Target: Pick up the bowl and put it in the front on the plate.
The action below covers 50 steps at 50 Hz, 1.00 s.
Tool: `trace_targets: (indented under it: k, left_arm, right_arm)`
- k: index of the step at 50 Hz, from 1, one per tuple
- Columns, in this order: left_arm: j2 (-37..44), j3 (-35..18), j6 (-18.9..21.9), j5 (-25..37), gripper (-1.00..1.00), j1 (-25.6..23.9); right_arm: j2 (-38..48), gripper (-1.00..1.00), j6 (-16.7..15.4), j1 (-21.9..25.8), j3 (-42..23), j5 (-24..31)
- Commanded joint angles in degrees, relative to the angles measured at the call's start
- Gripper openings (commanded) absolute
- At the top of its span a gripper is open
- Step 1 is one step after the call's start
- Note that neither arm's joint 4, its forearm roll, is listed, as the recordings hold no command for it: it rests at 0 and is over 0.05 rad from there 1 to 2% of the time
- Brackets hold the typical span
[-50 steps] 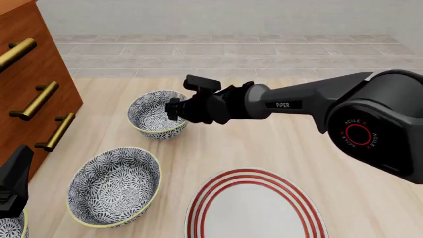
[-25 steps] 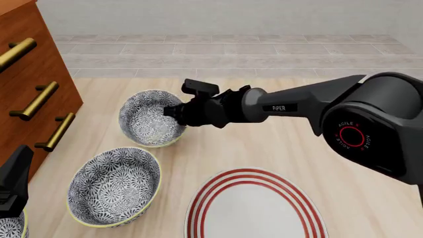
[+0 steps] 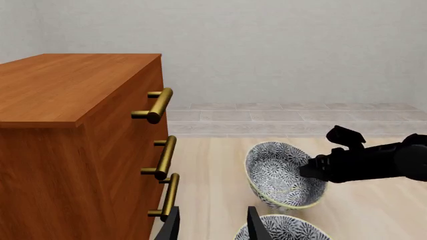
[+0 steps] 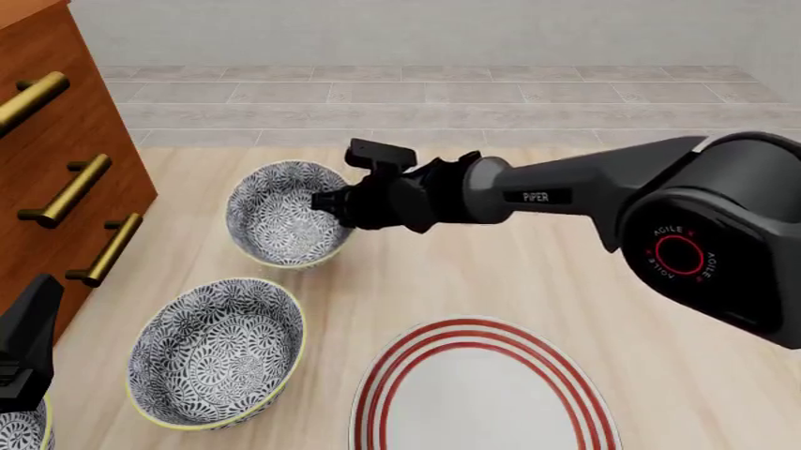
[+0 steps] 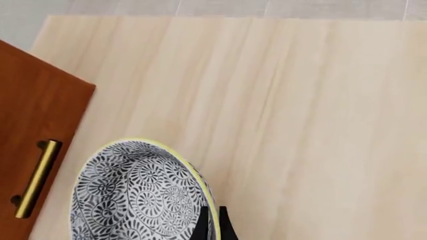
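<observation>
At the far left of the bench (image 4: 526, 272), the right end effector (image 4: 328, 202) grasps the bowl (image 4: 281, 225) by its right rim.
Bowl tilts toward the camera, seemingly lifted by that rim pinch; plate (image 4: 482, 389) lies near, well apart, free to receive it; left end effector (image 3: 212, 226) idles released beside a second bowl (image 4: 216, 352) by the drawers (image 4: 51, 159).

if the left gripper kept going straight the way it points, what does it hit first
Most likely the near bowl, whose rim shows just past the left gripper. The tilted bowl pinched by the right gripper lies further along that line. Depth is unclear, so the gripper might pass above the near rim.
</observation>
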Motion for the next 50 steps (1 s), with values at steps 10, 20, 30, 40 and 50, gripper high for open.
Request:
trace_targets:
  k: [10, 20, 30, 40, 50]
  left_arm:
    - [0.0, 0.0, 0.0, 0.0, 1.0, 0.0]
    - [0.0, 0.0, 0.0, 0.0, 1.0, 0.0]
    - [0.0, 0.0, 0.0, 0.0, 1.0, 0.0]
    - [0.0, 0.0, 0.0, 0.0, 1.0, 0.0]
    - [0.0, 0.0, 0.0, 0.0, 1.0, 0.0]
  right_arm:
    - [-3.76, -1.0, -0.4, -1.13, -0.28, 0.98]
    - [-6.06, -1.0, 0.61, -0.46, 1.46, -0.12]
    - [-6.65, -1.0, -1.55, -3.22, -0.44, 3.83]
    - [-9.4, -1.0, -2.82, -3.84, -0.3, 7.69]
    - [-12.97, -1.0, -2.96, -4.87, 1.94, 10.36]
